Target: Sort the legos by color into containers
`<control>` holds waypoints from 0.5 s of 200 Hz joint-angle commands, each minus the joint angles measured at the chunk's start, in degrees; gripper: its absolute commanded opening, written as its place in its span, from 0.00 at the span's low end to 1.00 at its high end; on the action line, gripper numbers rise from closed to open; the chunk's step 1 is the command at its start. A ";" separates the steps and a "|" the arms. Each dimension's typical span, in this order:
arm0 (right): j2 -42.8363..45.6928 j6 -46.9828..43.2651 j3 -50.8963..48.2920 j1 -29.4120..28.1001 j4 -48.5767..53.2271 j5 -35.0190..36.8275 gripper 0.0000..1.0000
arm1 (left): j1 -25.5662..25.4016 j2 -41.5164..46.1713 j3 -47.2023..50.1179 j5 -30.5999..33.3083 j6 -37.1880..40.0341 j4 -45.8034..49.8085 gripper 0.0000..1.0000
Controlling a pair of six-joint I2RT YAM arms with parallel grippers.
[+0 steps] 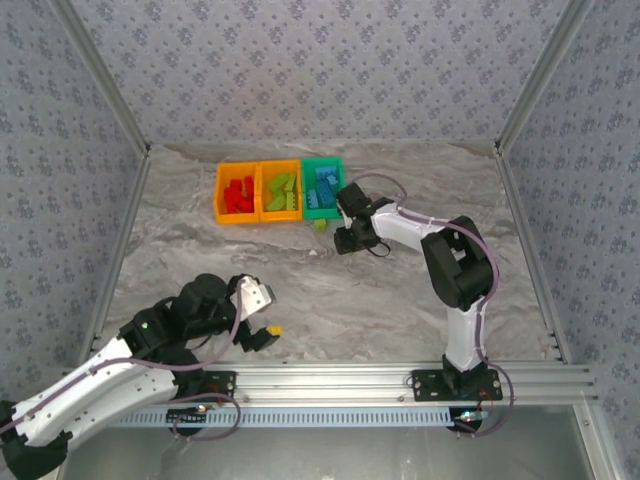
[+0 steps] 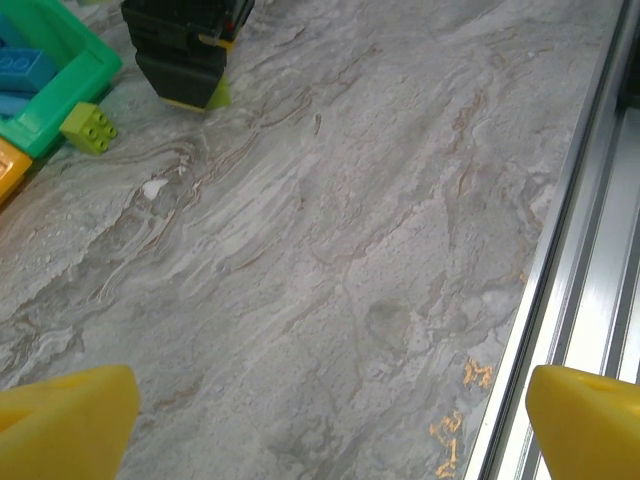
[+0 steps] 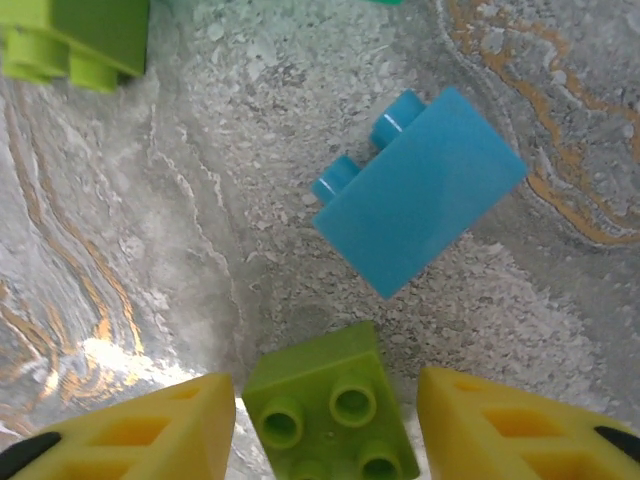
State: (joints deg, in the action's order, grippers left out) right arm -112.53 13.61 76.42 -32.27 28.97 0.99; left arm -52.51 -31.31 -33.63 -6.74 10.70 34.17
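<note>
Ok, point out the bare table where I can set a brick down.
Free: the wide stretch of table between the bins and the front rail. Crowded: before the green bin, where loose bricks lie by the right fingers.

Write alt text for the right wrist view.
A lime green brick sits between the yellow jaws at the bottom edge. Beyond it a light blue brick lies on its side on the marble table, a second lime brick top left.

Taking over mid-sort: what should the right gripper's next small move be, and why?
Probably close the right gripper on the lime green plastic brick sitting between its fingers; whether they already touch it is unclear. The light blue plastic brick lies clear ahead.
</note>
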 commanded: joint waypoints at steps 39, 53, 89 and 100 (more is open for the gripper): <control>7.37 2.08 -0.73 -4.36 5.21 5.28 0.32 | 0.64 1.90 0.49 0.29 -1.83 -4.89 0.99; 10.70 2.45 0.91 -6.51 7.86 7.05 0.31 | 1.52 2.94 0.61 2.44 -3.62 -5.64 0.99; 16.47 4.96 6.79 -12.43 7.86 9.89 0.31 | 6.66 6.72 0.61 7.89 -8.53 -7.48 0.99; 16.30 6.16 8.48 -13.45 5.81 10.42 0.32 | 8.84 8.57 1.06 7.67 -8.93 -8.23 0.99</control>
State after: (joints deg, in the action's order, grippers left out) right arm -98.35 16.49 80.75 -43.77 36.01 8.29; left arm -47.35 -25.93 -33.15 -1.76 5.21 29.54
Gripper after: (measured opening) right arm 0.316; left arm 0.993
